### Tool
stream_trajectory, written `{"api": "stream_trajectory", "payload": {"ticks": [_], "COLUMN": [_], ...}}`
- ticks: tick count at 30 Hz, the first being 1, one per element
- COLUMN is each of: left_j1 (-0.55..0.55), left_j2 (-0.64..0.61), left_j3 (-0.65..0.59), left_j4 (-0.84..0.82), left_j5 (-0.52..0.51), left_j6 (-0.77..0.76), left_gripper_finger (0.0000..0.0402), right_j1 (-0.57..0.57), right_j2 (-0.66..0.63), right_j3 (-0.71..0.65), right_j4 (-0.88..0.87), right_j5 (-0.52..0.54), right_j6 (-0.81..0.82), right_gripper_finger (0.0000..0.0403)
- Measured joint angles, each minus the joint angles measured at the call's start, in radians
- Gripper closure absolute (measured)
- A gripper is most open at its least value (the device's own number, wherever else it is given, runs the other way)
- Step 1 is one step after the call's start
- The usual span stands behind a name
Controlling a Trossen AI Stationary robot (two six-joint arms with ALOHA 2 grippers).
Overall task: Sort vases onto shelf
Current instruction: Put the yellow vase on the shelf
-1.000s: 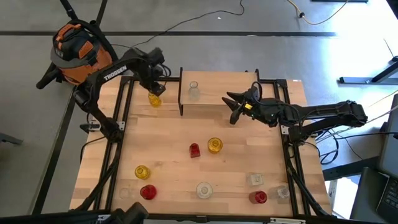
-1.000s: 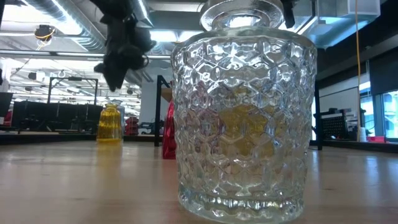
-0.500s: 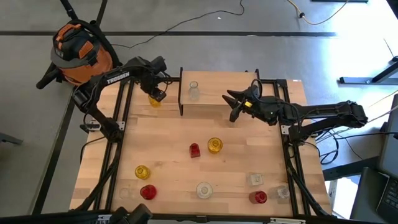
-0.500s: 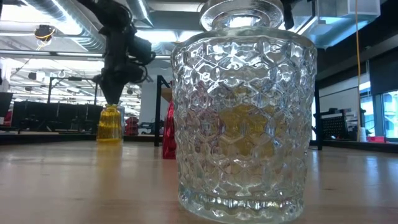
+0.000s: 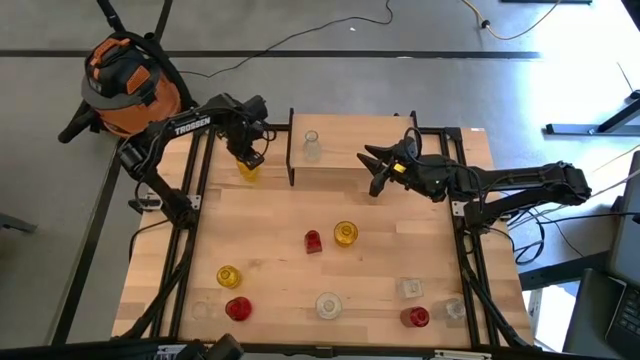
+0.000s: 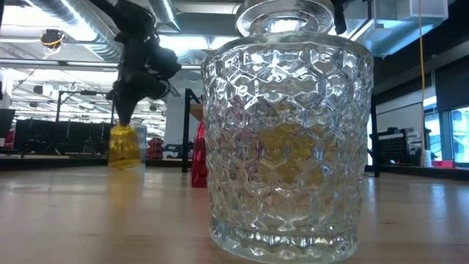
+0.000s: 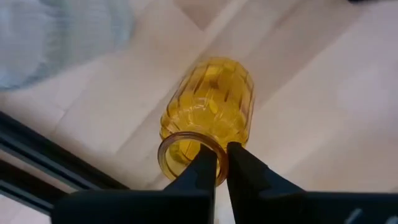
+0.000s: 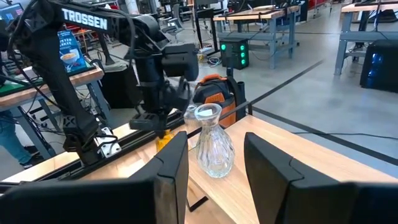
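A ribbed yellow vase (image 5: 248, 171) (image 7: 211, 106) stands on the table just left of the shelf (image 5: 350, 160), a small light-wood board on black legs. My left gripper (image 5: 247, 157) (image 7: 222, 167) points straight down on it, shut on its mouth. One clear vase (image 5: 311, 146) (image 8: 213, 146) stands on the shelf's left part. My right gripper (image 5: 372, 172) (image 8: 214, 168) hovers level over the shelf's right part, open with nothing between its fingers, pointing at the clear vase. My left gripper pinches the rim of the yellow vase's mouth (image 7: 219, 149) between its two fingers, one finger inside the mouth and one outside. The fingers come from above, pointing down. In the low view the vase's base (image 6: 124, 163) is down at table level.
Loose vases stand on the tabletop: red (image 5: 313, 241) and yellow (image 5: 345, 233) mid-table, yellow (image 5: 228, 276), red (image 5: 238, 308), clear (image 5: 328, 305), clear (image 5: 411, 288), red (image 5: 416, 317) along the near edge. A big clear vase (image 6: 286, 139) fills the low view. An orange vacuum (image 5: 125, 75) sits off the far left.
My left gripper has come down onto the yellow vase's mouth and shut on its rim. My right arm has kept still.
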Motion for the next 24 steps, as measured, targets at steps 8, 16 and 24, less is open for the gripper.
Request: {"api": "stream_trajectory", "payload": {"ticks": [8, 16, 24], "left_j1": [-0.083, -0.202, -0.333], "left_j2": [-0.167, -0.402, -0.530], "left_j3": [0.002, 0.128, 0.265], "left_j4": [-0.026, 0.052, 0.390], "left_j5": [0.049, 0.420, 0.600], "left_j6": [-0.040, -0.073, -0.176], "left_gripper_finger": [0.0394, 0.0394, 0.0394], "right_j1": [0.000, 0.000, 0.000], "right_j2": [0.000, 0.000, 0.030], "right_j3": [0.000, 0.000, 0.043], "right_j4": [0.021, 0.239, 0.447], "right_j5": [0.000, -0.146, -0.274], "right_j6": [0.000, 0.002, 0.003], "right_gripper_finger": [0.0286, 0.0286, 0.0285]}}
